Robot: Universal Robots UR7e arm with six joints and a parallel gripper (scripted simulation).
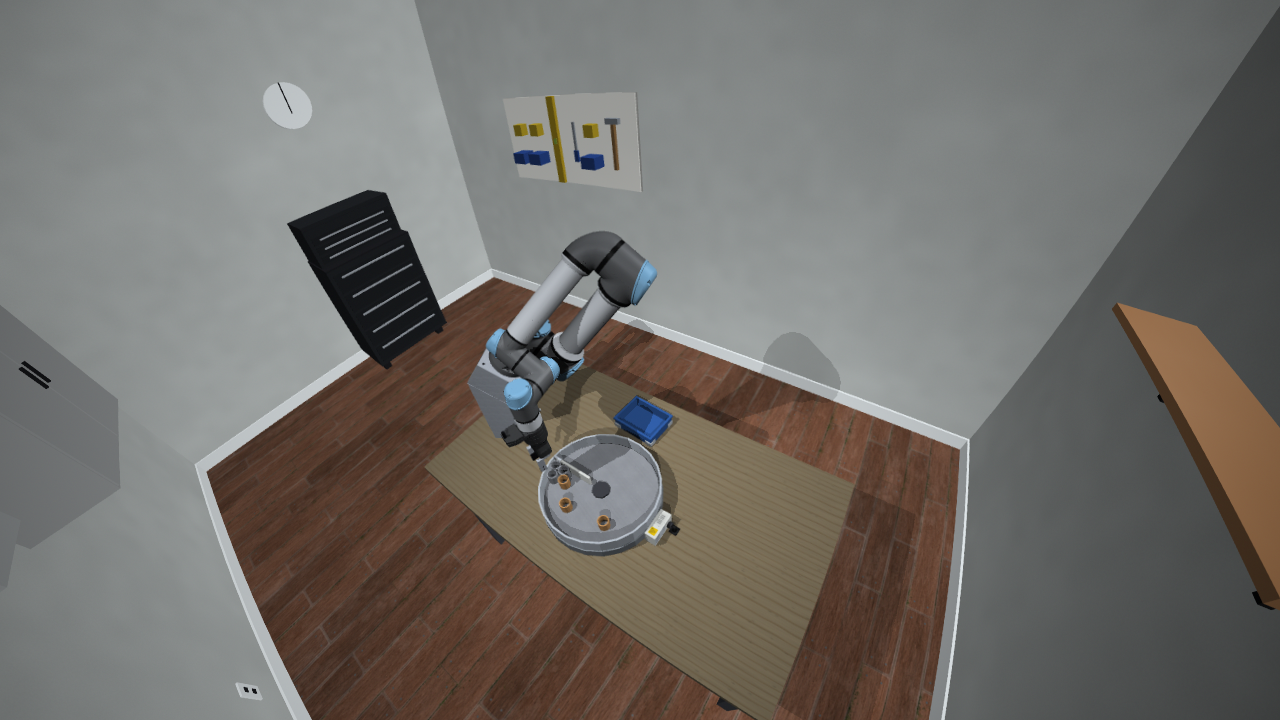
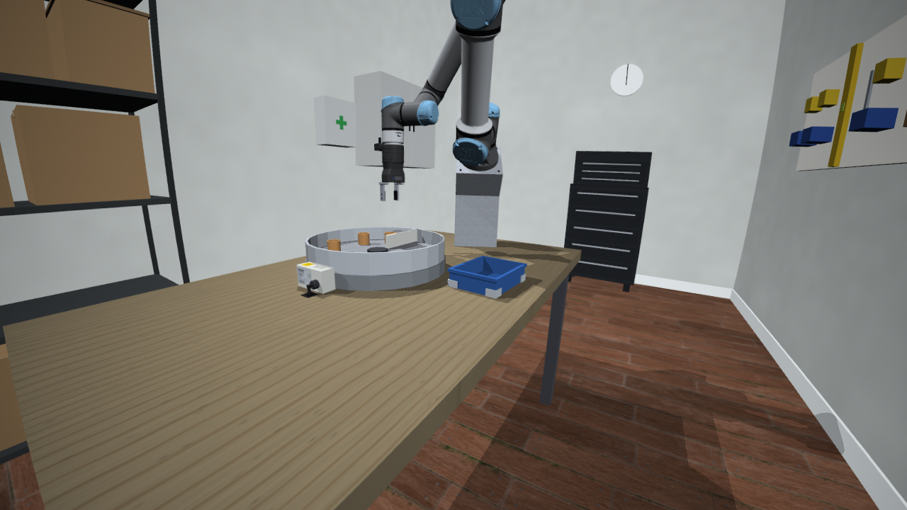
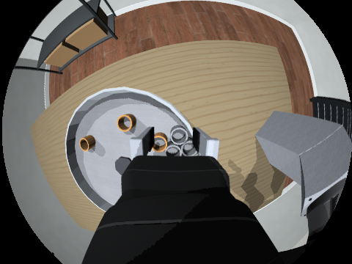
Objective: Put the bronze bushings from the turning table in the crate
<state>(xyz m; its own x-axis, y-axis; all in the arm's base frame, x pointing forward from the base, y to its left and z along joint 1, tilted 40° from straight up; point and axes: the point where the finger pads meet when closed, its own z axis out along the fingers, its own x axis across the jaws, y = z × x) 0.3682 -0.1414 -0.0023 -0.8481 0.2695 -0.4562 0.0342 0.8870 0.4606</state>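
The grey round turning table point(image 1: 631, 501) point(image 2: 380, 263) point(image 3: 99, 174) carries three bronze bushings. One bronze bushing point(image 1: 563, 481) point(image 3: 160, 135) stands beside a cluster of three steel bushings point(image 1: 552, 476) point(image 3: 179, 127) near the rim. A second bronze bushing point(image 1: 565, 505) point(image 3: 133, 121) and a third bronze bushing point(image 1: 603, 522) point(image 3: 92, 141) stand apart from it. The blue crate point(image 1: 643, 419) point(image 2: 487, 275) stands beside the turning table, and no bushing shows in it. My gripper point(image 2: 389, 195) point(image 3: 173, 135) is open and empty, high above the cluster's side of the turning table.
A thin light bar point(image 1: 575, 469) point(image 2: 402, 238) reaches from the dark hub point(image 1: 600, 489) point(image 3: 123, 166) towards the rim, beside the cluster. A white control box point(image 1: 658, 527) point(image 2: 314, 278) sits against the outer wall. The arm's grey pedestal point(image 2: 475, 212) point(image 3: 293, 137) stands at the table's end.
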